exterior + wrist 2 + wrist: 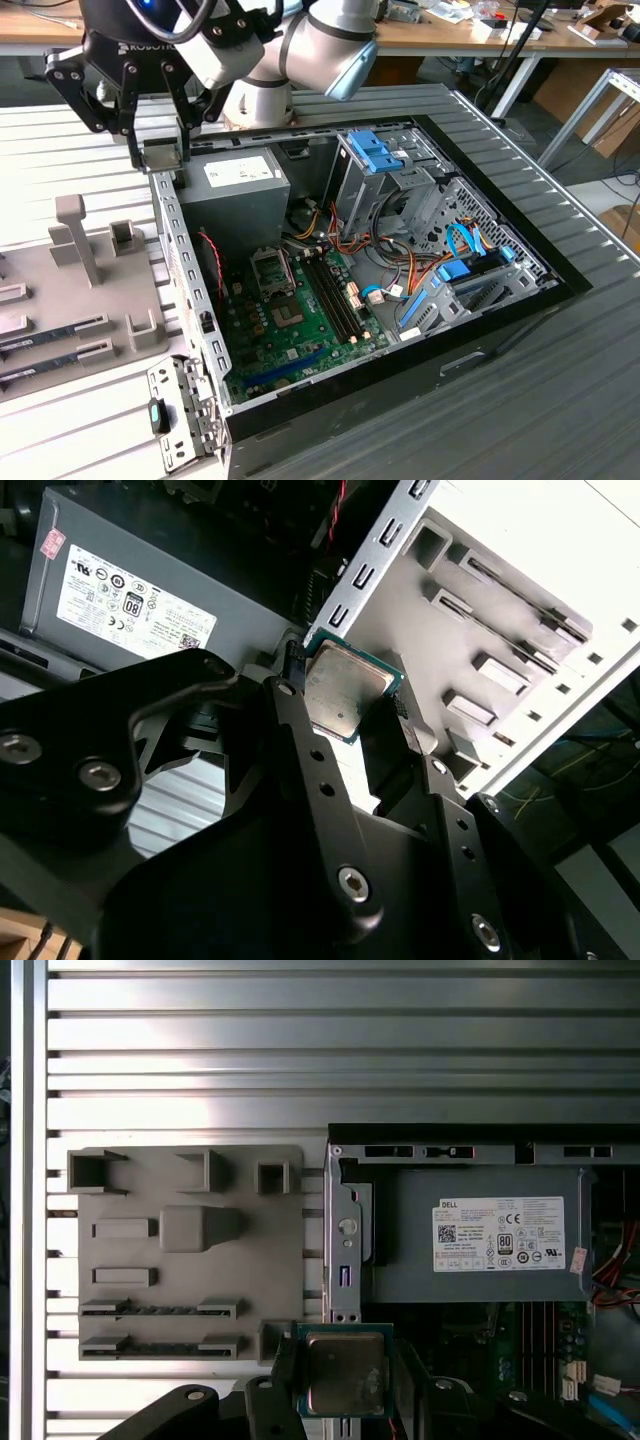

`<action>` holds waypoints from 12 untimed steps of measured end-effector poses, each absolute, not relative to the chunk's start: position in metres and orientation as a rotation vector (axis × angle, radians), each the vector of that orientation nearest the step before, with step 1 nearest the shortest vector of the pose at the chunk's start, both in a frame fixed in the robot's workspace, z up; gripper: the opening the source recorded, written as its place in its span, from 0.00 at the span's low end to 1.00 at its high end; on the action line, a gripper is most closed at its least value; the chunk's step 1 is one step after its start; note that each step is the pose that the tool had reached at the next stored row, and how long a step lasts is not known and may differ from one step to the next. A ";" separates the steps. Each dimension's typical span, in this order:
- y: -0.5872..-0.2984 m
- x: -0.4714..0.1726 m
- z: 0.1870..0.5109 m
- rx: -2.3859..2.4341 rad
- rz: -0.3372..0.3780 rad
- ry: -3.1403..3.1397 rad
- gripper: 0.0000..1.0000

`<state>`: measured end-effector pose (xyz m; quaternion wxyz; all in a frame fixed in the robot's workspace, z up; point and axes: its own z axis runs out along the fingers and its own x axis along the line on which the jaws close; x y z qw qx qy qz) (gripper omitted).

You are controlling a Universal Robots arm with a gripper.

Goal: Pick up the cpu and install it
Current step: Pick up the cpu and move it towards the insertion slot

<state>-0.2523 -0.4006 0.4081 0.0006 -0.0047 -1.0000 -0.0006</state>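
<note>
Grey parts tray lies on the ribbed bench, just beside the open computer case, on the exterior view's left of it. My pincer hangs above the case wall nearest that tray, clenched on the cpu, whose metal top faces both wrist cameras. Inside the case I note the power supply, then the green motherboard.

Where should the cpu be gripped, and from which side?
Grip the cpu by two opposite green edges, closing in from each side, as the gripper holds it: it is thin, flat and square, so probably only the edges give purchase.
</note>
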 end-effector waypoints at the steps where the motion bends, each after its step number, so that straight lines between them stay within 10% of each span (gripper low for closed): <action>1: -0.401 -0.251 0.408 -0.015 -0.002 -3.140 0.47; 12: -0.401 -0.239 0.406 -0.015 -0.001 -3.140 0.47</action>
